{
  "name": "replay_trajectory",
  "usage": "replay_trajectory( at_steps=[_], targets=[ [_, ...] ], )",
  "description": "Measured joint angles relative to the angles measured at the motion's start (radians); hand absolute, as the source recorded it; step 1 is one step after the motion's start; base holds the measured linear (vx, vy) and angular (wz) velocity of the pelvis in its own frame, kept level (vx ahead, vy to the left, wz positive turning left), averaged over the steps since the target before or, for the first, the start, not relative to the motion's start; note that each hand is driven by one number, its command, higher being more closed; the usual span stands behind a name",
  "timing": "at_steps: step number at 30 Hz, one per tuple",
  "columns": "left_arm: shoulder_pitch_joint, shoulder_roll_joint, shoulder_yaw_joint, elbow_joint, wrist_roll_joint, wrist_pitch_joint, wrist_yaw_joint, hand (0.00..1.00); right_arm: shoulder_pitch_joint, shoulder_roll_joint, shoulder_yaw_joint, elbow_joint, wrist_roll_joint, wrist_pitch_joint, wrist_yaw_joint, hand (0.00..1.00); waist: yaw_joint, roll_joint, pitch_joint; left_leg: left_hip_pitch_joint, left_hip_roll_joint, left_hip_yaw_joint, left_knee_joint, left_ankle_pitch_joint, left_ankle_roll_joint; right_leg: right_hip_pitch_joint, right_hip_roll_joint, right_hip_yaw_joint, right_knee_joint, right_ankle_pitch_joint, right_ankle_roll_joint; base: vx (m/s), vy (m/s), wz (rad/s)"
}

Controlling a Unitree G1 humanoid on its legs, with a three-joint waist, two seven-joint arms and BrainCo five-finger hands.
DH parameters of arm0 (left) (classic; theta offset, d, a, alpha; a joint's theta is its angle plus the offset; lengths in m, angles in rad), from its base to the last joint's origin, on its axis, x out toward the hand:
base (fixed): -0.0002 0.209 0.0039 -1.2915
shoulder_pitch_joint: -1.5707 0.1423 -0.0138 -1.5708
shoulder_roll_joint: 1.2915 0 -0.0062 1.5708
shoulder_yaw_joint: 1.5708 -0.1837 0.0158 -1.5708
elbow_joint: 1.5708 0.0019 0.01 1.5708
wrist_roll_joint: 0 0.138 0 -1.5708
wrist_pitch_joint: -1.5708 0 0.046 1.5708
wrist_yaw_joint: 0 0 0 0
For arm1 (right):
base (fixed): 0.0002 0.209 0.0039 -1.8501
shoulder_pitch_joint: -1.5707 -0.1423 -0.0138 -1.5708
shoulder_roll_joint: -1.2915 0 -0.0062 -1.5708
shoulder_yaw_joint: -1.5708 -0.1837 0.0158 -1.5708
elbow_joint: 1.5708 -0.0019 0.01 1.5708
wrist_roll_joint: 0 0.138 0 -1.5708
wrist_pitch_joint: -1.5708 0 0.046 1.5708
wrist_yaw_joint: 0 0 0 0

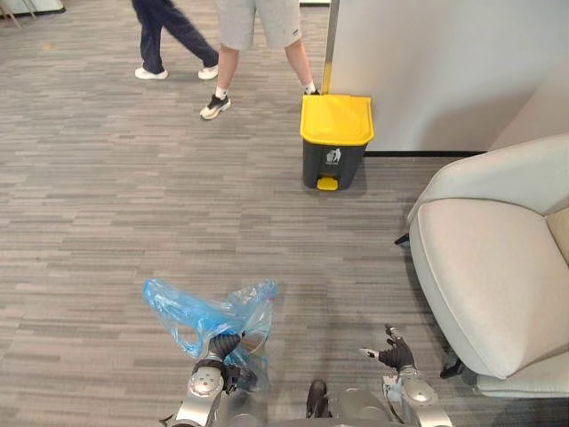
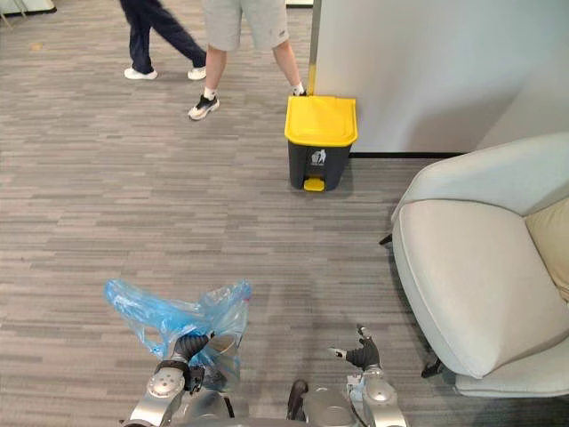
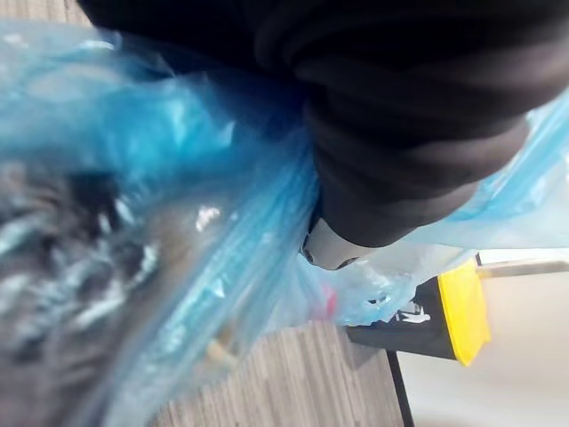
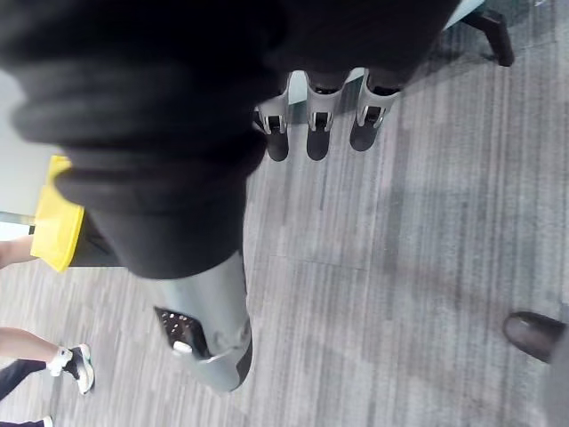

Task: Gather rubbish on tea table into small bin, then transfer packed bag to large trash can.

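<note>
Two hands show at the near edge. The left hand (image 1: 224,349) has its fingers curled round the gathered neck of a blue bag (image 1: 191,311), whose crumpled plastic spreads up and to the left of it. The right hand (image 1: 396,356) is at the near right with fingers relaxed, holding nothing. The large trash can (image 1: 335,142), yellow lid down, stands far ahead against a white wall (image 1: 427,62). Carpeted floor (image 1: 133,205) lies open between the hands and the can. A pale armchair (image 1: 489,267) edges the right side, and two people's legs (image 1: 253,53) are far off, just left of the can.
</note>
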Motion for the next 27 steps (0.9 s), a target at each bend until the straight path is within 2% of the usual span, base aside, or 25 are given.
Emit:
replay_trajectory(
  at_steps=[1, 3, 4, 5, 6, 7, 8, 9, 10, 11, 12, 13, 14, 15, 16, 17, 20, 21, 22, 23, 24, 25, 26, 27],
  targets=[
    [0.0, 0.0, 0.002, 0.0, 0.0, 0.0, 0.0, 1.0, -0.004, 0.0, -0.003, 0.0, 0.001, 0.0, 0.0, 0.0, 0.005, 0.0, 0.002, -0.022, -0.007, -0.001, -0.044, -0.005, 0.008, 0.011, 0.001, 0.009, -0.008, 0.0, 0.001, 0.3, 0.028, -0.51],
    [-0.001, 0.0, 0.003, -0.001, 0.0, 0.0, 0.0, 1.0, -0.018, 0.004, -0.021, 0.001, 0.001, 0.0, 0.0, 0.0, 0.023, -0.007, 0.01, -0.071, -0.066, -0.018, -0.296, -0.003, 0.007, 0.061, -0.01, 0.054, -0.038, -0.01, 0.021, 0.33, 0.093, -0.52],
    [-0.001, -0.001, 0.003, -0.002, 0.0, 0.0, 0.0, 1.0, -0.022, 0.006, -0.028, 0.001, 0.001, 0.0, 0.0, 0.0, 0.025, -0.008, 0.013, -0.076, -0.09, -0.035, -0.374, 0.004, -0.002, 0.073, -0.019, 0.061, -0.04, -0.017, 0.034, 0.42, 0.179, -0.41],
    [-0.001, -0.003, 0.003, -0.006, -0.001, -0.001, 0.0, 1.0, -0.026, 0.006, -0.04, 0.001, 0.002, 0.0, -0.001, 0.0, 0.026, -0.008, 0.018, -0.071, -0.127, -0.066, -0.526, 0.036, -0.03, 0.097, -0.028, 0.078, -0.046, -0.033, 0.059, 0.35, 0.182, -0.32],
    [0.0, -0.005, 0.003, -0.008, -0.002, -0.001, 0.0, 1.0, -0.026, 0.002, -0.04, 0.001, 0.002, 0.0, -0.001, 0.0, 0.027, -0.003, 0.016, -0.067, -0.136, -0.08, -0.593, 0.056, -0.035, 0.104, -0.029, 0.089, -0.047, -0.042, 0.073, 0.34, 0.21, -0.52],
    [0.004, -0.006, 0.003, -0.01, -0.003, -0.003, 0.001, 1.0, -0.024, -0.007, -0.038, 0.002, 0.001, 0.0, -0.001, 0.0, 0.037, 0.017, 0.014, -0.066, -0.141, -0.103, -0.656, 0.119, -0.018, 0.113, -0.022, 0.115, -0.033, -0.078, 0.099, 0.37, 0.294, -0.7],
    [0.013, -0.003, 0.011, -0.01, -0.003, -0.003, 0.001, 1.0, -0.015, -0.003, -0.036, 0.003, 0.001, 0.001, 0.0, 0.0, 0.05, 0.01, 0.006, -0.063, -0.153, -0.108, -0.61, 0.174, 0.023, 0.109, -0.042, 0.15, 0.027, -0.13, 0.122, 0.3, 0.246, -0.68],
    [0.019, -0.001, 0.02, -0.01, -0.005, -0.003, 0.001, 1.0, -0.012, 0.003, -0.036, 0.003, 0.001, 0.001, 0.0, 0.0, 0.05, -0.004, 0.0, -0.066, -0.168, -0.104, -0.582, 0.169, 0.033, 0.109, -0.062, 0.162, 0.062, -0.158, 0.138, 0.52, 0.306, -0.49],
    [0.025, -0.001, 0.026, -0.007, -0.005, -0.001, 0.001, 1.0, -0.004, 0.011, -0.036, 0.002, -0.002, 0.001, 0.0, 0.0, 0.044, -0.036, -0.016, -0.061, -0.201, -0.076, -0.551, 0.116, 0.062, 0.066, -0.112, 0.179, 0.179, -0.192, 0.177, 0.46, 0.226, -0.21],
    [0.025, -0.001, 0.017, -0.007, -0.005, -0.001, 0.0, 1.0, 0.001, 0.011, -0.036, 0.002, -0.005, 0.001, 0.0, 0.0, 0.044, -0.05, -0.025, -0.037, -0.234, -0.053, -0.559, 0.089, 0.084, 0.005, -0.159, 0.198, 0.327, -0.183, 0.195, 0.66, 0.33, -0.21],
    [0.026, 0.0, 0.015, -0.007, -0.005, -0.001, 0.001, 1.0, 0.003, 0.011, -0.036, 0.004, -0.007, 0.001, 0.001, 0.0, 0.044, -0.057, -0.024, 0.004, -0.258, -0.03, -0.568, 0.069, 0.098, -0.053, -0.201, 0.213, 0.485, -0.141, 0.249, 0.48, 0.261, -0.17],
    [0.03, 0.002, 0.014, -0.007, -0.005, -0.001, 0.002, 1.0, 0.002, 0.012, -0.035, 0.008, -0.008, 0.002, 0.002, 0.0, 0.043, -0.058, -0.023, 0.029, -0.269, -0.027, -0.571, 0.056, 0.114, -0.088, -0.219, 0.222, 0.57, -0.099, 0.264, 0.47, 0.217, -0.16],
    [0.036, 0.01, 0.008, -0.007, -0.005, 0.0, 0.003, 1.0, 0.002, 0.013, -0.028, 0.018, -0.009, 0.002, 0.004, 0.0, 0.038, -0.052, -0.02, 0.082, -0.274, -0.019, -0.573, 0.026, 0.131, -0.127, -0.239, 0.221, 0.706, -0.073, 0.263, 0.36, 0.138, -0.12],
    [0.038, 0.015, 0.006, -0.007, -0.005, 0.0, 0.003, 1.0, 0.002, 0.013, -0.024, 0.022, -0.01, 0.002, 0.005, 0.0, 0.037, -0.049, -0.018, 0.113, -0.275, -0.019, -0.576, 0.011, 0.137, -0.146, -0.244, 0.212, 0.755, -0.08, 0.25, 0.44, 0.134, -0.07],
    [0.042, 0.018, -0.001, -0.007, -0.005, -0.001, 0.004, 1.0, 0.001, 0.014, -0.015, 0.023, -0.014, 0.002, 0.005, 0.0, 0.035, -0.045, -0.018, 0.168, -0.275, -0.018, -0.602, -0.001, 0.14, -0.181, -0.247, 0.189, 0.806, -0.101, 0.215, 0.44, 0.086, 0.01],
    [0.04, 0.029, 0.0, -0.008, -0.006, -0.001, 0.005, 1.0, -0.01, 0.012, -0.003, 0.023, -0.018, 0.002, 0.005, 0.0, 0.031, -0.037, -0.014, 0.216, -0.273, -0.021, -0.639, -0.001, 0.14, -0.224, -0.235, 0.156, 0.792, -0.117, 0.192, 0.44, 0.066, 0.04],
    [0.034, 0.038, 0.007, -0.007, -0.006, -0.001, 0.005, 1.0, -0.037, 0.007, 0.007, 0.024, -0.029, 0.001, 0.005, 0.0, 0.015, -0.021, -0.004, 0.28, -0.247, -0.027, -0.685, -0.001, 0.139, -0.304, -0.168, 0.124, 0.62, -0.129, 0.166, 0.41, -0.013, 0.07],
    [0.028, 0.035, 0.012, -0.007, -0.006, -0.001, 0.005, 1.0, -0.04, 0.003, 0.007, 0.024, -0.029, 0.001, 0.005, 0.0, 0.012, -0.014, 0.002, 0.313, -0.236, -0.031, -0.698, -0.002, 0.137, -0.337, -0.137, 0.126, 0.46, -0.115, 0.16, 0.37, -0.073, 0.18],
    [0.024, 0.036, 0.015, -0.006, -0.006, -0.001, 0.005, 1.0, -0.042, 0.001, 0.006, 0.024, -0.029, 0.001, 0.005, 0.0, 0.011, -0.014, 0.002, 0.327, -0.232, -0.033, -0.702, -0.006, 0.131, -0.341, -0.127, 0.126, 0.383, -0.092, 0.156, 0.46, -0.11, 0.33],
    [0.025, 0.037, 0.019, -0.006, -0.006, -0.003, 0.005, 1.0, -0.03, 0.0, 0.007, 0.026, -0.029, 0.002, 0.005, 0.0, 0.007, -0.018, 0.0, 0.355, -0.23, -0.035, -0.706, -0.023, 0.097, -0.333, -0.112, 0.137, 0.203, 0.005, 0.159, 0.42, -0.118, 0.44],
    [0.025, 0.038, 0.019, 0.0, -0.006, -0.005, 0.003, 1.0, -0.015, -0.002, 0.006, 0.029, -0.029, 0.002, 0.004, 0.0, 0.004, -0.029, 0.002, 0.386, -0.236, -0.049, -0.702, -0.055, 0.051, -0.31, -0.112, 0.151, 0.127, 0.208, 0.112, 0.43, -0.138, 0.34],
    [0.02, 0.02, 0.02, 0.023, -0.006, -0.002, 0.003, 1.0, -0.016, -0.016, 0.006, 0.043, -0.029, 0.004, 0.004, 0.0, 0.008, 0.001, 0.004, 0.398, -0.212, -0.063, -0.695, -0.074, 0.037, -0.308, -0.093, 0.139, 0.162, 0.187, 0.106, 0.43, -0.138, 0.13],
    [0.021, 0.018, 0.021, 0.029, -0.005, -0.003, 0.002, 1.0, -0.02, -0.016, 0.005, 0.05, -0.029, 0.008, 0.004, 0.0, 0.011, 0.007, -0.004, 0.4, -0.191, -0.073, -0.677, -0.067, 0.025, -0.309, -0.08, 0.139, 0.186, 0.134, 0.099, 0.41, -0.172, 0.08],
    [0.02, 0.012, 0.02, 0.03, -0.005, -0.003, 0.002, 1.0, -0.02, -0.017, 0.003, 0.044, -0.029, 0.006, 0.004, 0.0, 0.005, 0.012, -0.003, 0.367, -0.175, -0.098, -0.587, -0.065, 0.02, -0.301, -0.077, 0.12, 0.2, 0.092, 0.094, 0.47, -0.219, 0.2]
  ],
)
